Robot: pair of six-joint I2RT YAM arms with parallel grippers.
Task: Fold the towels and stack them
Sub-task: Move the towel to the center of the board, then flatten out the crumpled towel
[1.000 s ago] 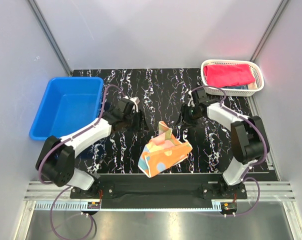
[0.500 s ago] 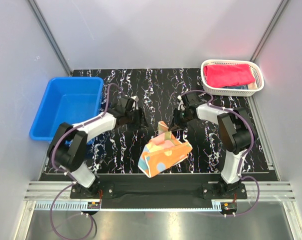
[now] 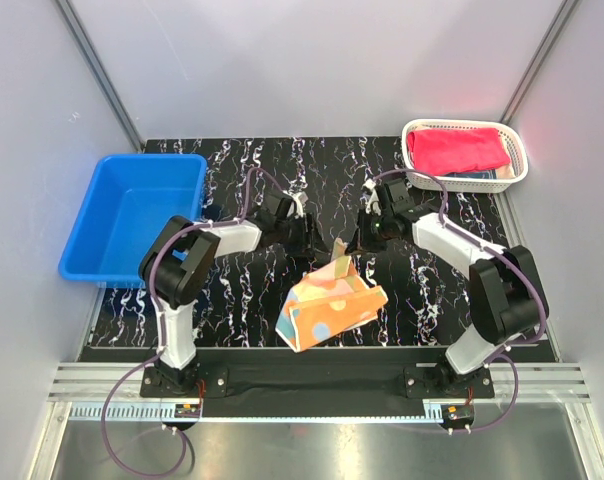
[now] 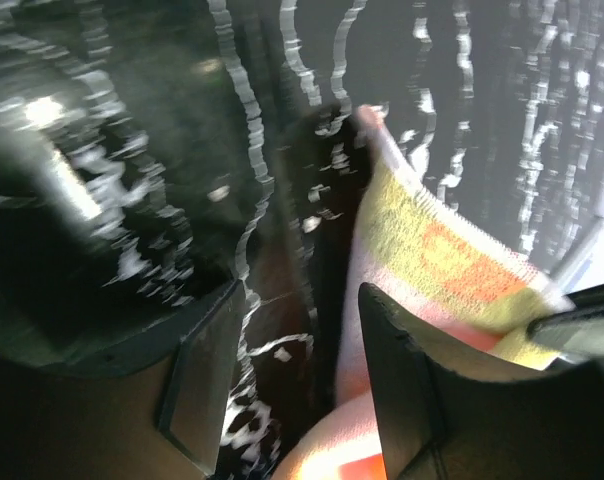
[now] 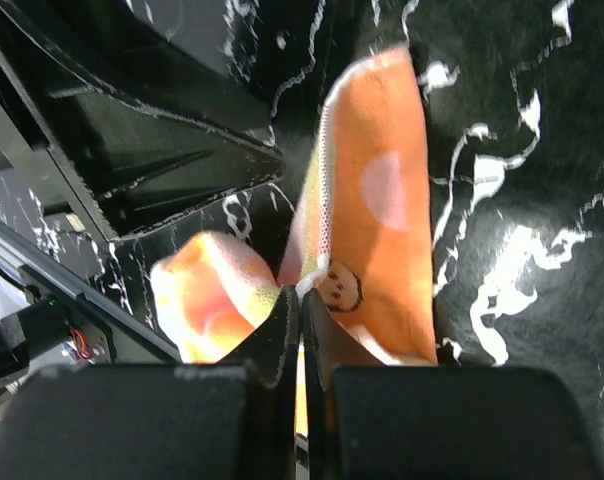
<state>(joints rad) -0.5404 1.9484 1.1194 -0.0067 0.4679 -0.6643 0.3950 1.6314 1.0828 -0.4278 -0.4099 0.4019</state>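
The orange-peach towel [image 3: 327,308] lies crumpled on the black marbled desk [image 3: 232,300], loosely doubled over, with pale dots and yellow and pink patches showing; one corner of it stands up on its far side as a narrow upright flap. The right gripper [image 3: 352,248] meets the towel at that flap; in the right wrist view its jaws are clenched flat together on the towel's [image 5: 372,200] stitched edge, and the cloth hangs in folds on both sides of the right gripper [image 5: 300,300]. The left gripper [image 3: 304,236] sits low over the desk just beyond and to the left of the raised flap; in the left wrist view the left gripper [image 4: 302,390] has its jaws released and well apart, and the yellow and orange terry of the towel [image 4: 422,250] rises just beside the inner face of one finger [image 4: 412,400], not pinched by it. Well to the right of the orange-peach towel and farther back, a white basket [image 3: 414,128] holds the pink-red towel [image 3: 457,150], folded; well to its left and farther back stands a blue bin [image 3: 147,158].
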